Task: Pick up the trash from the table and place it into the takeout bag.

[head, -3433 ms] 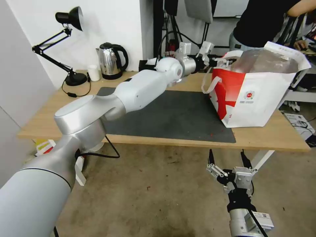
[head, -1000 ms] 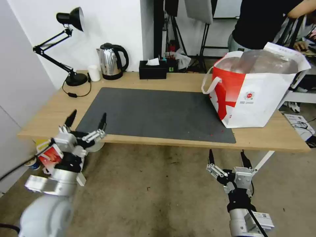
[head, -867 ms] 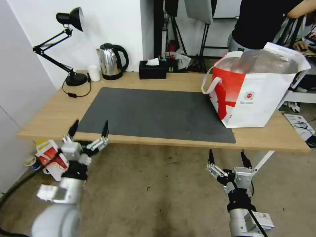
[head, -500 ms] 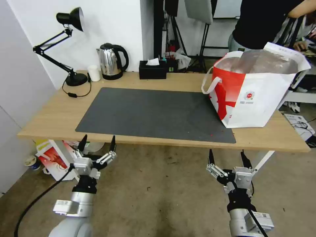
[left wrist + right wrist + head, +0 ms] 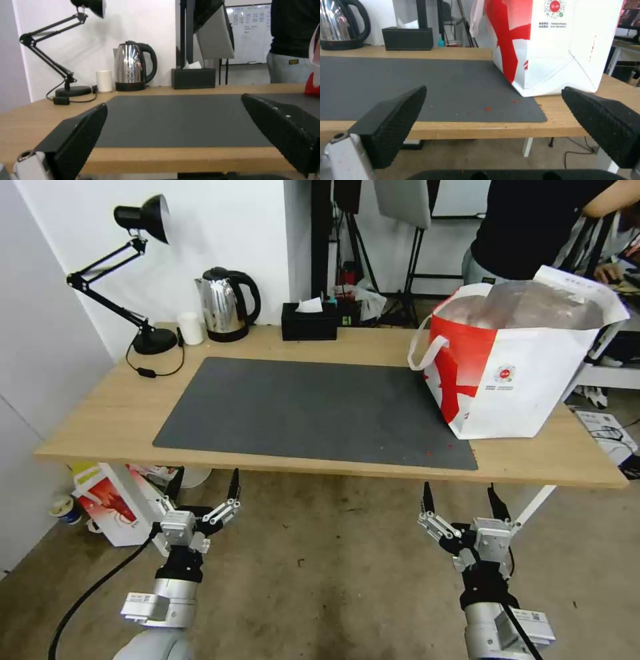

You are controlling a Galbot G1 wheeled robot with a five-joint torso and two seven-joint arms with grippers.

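Observation:
The takeout bag stands open on the right end of the table, its foil lining showing at the mouth; the right wrist view has it close by. The trash is out of view, and the dark grey mat carries just a few red crumbs. My left gripper is held open and empty just above table height in front of the table's front edge, left of centre, pointing forward; the left wrist view looks over its open fingers across the mat. The right gripper is parked open just above table height in front of the front edge, on the near side of the bag.
Along the back of the table stand a black desk lamp, a small white cup, a steel kettle and a black tissue box. A smaller red-printed bag sits on the floor under the left end.
The left arm has pulled back from the takeout bag, swung left across the table and come down in front of the front edge with its gripper open. The right arm has not moved.

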